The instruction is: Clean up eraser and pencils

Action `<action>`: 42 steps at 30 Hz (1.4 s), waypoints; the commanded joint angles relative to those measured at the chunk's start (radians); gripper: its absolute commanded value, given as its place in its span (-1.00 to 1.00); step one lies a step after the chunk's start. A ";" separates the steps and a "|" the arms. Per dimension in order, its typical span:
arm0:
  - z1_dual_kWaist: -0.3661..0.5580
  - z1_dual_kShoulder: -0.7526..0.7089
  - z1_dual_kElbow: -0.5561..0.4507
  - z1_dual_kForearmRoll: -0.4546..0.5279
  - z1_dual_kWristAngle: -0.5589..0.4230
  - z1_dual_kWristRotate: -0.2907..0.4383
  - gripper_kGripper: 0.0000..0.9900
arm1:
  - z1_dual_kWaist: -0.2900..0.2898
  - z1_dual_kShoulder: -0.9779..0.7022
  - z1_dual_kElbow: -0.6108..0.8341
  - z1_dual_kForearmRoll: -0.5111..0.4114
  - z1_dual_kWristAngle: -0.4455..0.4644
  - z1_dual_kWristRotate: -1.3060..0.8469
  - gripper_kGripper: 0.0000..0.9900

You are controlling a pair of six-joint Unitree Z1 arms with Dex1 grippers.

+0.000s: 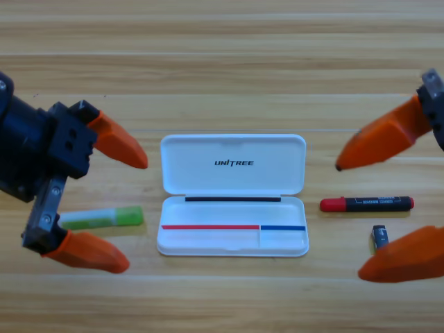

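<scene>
Wooden table holds my open white case. My left gripper, jaws wide and empty, straddles the green pencil; my right gripper, equally wide and empty, brackets the red-capped pencil and eraser.

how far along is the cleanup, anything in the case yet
Nothing is packed: the open white case holds none of the items. Neither gripper holds anything; the left gripper straddles the green pencil, the right gripper flanks the red-capped pencil and the eraser. All three remain on the table.
</scene>
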 commanded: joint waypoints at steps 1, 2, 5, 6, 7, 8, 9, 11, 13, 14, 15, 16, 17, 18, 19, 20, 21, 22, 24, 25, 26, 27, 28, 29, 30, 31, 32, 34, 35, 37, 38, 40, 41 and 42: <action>-0.018 0.008 -0.010 0.008 0.038 -0.002 1.00 | 0.025 -0.050 0.032 0.082 -0.138 0.119 0.99; -0.018 0.008 -0.013 0.008 0.051 -0.001 1.00 | 0.021 -0.043 0.029 0.099 -0.186 0.148 0.99; -0.018 0.011 -0.034 0.022 0.090 0.009 1.00 | -0.045 -0.014 0.037 0.119 -0.269 0.199 0.99; -0.018 0.013 -0.047 0.028 0.112 0.012 1.00 | -0.076 0.001 0.038 0.125 -0.269 0.206 0.99; -0.018 0.016 -0.060 0.034 0.132 0.016 1.00 | -0.113 0.016 0.040 0.127 -0.270 0.226 0.99; -0.018 0.019 -0.076 0.045 0.141 0.030 1.00 | -0.140 0.038 0.040 0.125 -0.284 0.259 0.99; -0.016 0.022 -0.088 0.054 0.161 0.041 1.00 | -0.153 0.062 0.034 0.125 -0.336 0.309 0.98; -0.013 0.024 -0.099 0.057 0.225 0.062 1.00 | -0.162 0.122 0.015 0.127 -0.483 0.447 0.98; -0.004 0.025 -0.106 0.061 0.278 0.084 1.00 | -0.200 0.177 0.001 0.131 -0.552 0.521 0.98; 0.007 0.025 -0.113 0.066 0.288 0.098 1.00 | -0.209 0.202 -0.002 0.134 -0.575 0.544 0.98; 0.021 0.027 -0.119 0.071 0.294 0.111 1.00 | -0.220 0.227 0.000 0.138 -0.572 0.545 0.98; 0.033 0.027 -0.125 0.077 0.296 0.119 1.00 | -0.223 0.253 0.000 0.139 -0.566 0.542 0.98; 0.044 0.025 -0.132 0.086 0.296 0.125 1.00 | -0.225 0.276 0.006 0.139 -0.546 0.542 0.98; 0.053 0.025 -0.139 0.094 0.296 0.131 1.00 | -0.226 0.302 0.011 0.139 -0.536 0.556 0.98; 0.059 0.025 -0.143 0.101 0.296 0.136 1.00 | -0.226 0.331 0.011 0.139 -0.533 0.579 0.98; 0.065 0.024 -0.145 0.106 0.296 0.144 1.00 | -0.226 0.360 0.008 0.139 -0.514 0.601 0.99; 0.073 0.025 -0.148 0.111 0.298 0.151 1.00 | -0.226 0.388 0.006 0.139 -0.503 0.634 0.99; 0.083 0.025 -0.152 0.112 0.301 0.162 1.00 | -0.226 0.412 0.003 0.139 -0.508 0.674 0.99; 0.100 0.036 -0.157 0.112 0.324 0.187 1.00 | -0.226 0.458 -0.005 0.138 -0.510 0.726 0.99; 0.103 0.045 -0.157 0.112 0.340 0.196 1.00 | -0.226 0.480 -0.009 0.136 -0.508 0.763 0.99; 0.108 0.053 -0.157 0.112 0.354 0.205 1.00 | -0.228 0.498 -0.014 0.136 -0.510 0.815 0.99; 0.114 0.059 -0.155 0.112 0.370 0.214 1.00 | -0.229 0.520 -0.018 0.136 -0.513 0.863 1.00; 0.117 0.065 -0.154 0.112 0.383 0.222 1.00 | -0.234 0.541 -0.023 0.134 -0.513 0.895 1.00; 0.125 0.076 -0.152 0.112 0.399 0.234 1.00 | -0.239 0.562 -0.025 0.127 -0.506 0.915 0.99; 0.134 0.085 -0.149 0.111 0.416 0.250 1.00 | -0.240 0.584 -0.025 0.119 -0.499 0.926 0.98; 0.152 0.097 -0.149 0.111 0.417 0.269 1.00 | -0.242 0.604 -0.026 0.110 -0.491 0.926 0.97; 0.177 0.112 -0.151 0.111 0.417 0.291 1.00 | -0.245 0.624 -0.028 0.101 -0.487 0.935 0.94; 0.221 0.152 -0.152 0.109 0.411 0.331 1.00 | -0.251 0.656 -0.026 0.079 -0.487 0.953 0.87; 0.243 0.172 -0.151 0.106 0.402 0.348 1.00 | -0.254 0.668 -0.025 0.069 -0.487 0.953 0.83; 0.281 0.217 -0.148 0.094 0.380 0.375 1.00 | -0.257 0.690 -0.025 0.050 -0.487 0.953 0.74; 0.300 0.241 -0.146 0.088 0.363 0.391 1.00 | -0.260 0.699 -0.023 0.045 -0.482 0.953 0.70; 0.332 0.284 -0.142 0.078 0.334 0.415 0.99 | -0.263 0.708 -0.020 0.038 -0.474 0.953 0.66; 0.344 0.300 -0.134 0.066 0.321 0.426 0.99 | -0.265 0.714 -0.020 0.038 -0.471 0.953 0.63; 0.349 0.310 -0.117 0.049 0.317 0.434 0.99 | -0.266 0.717 -0.020 0.038 -0.470 0.952 0.57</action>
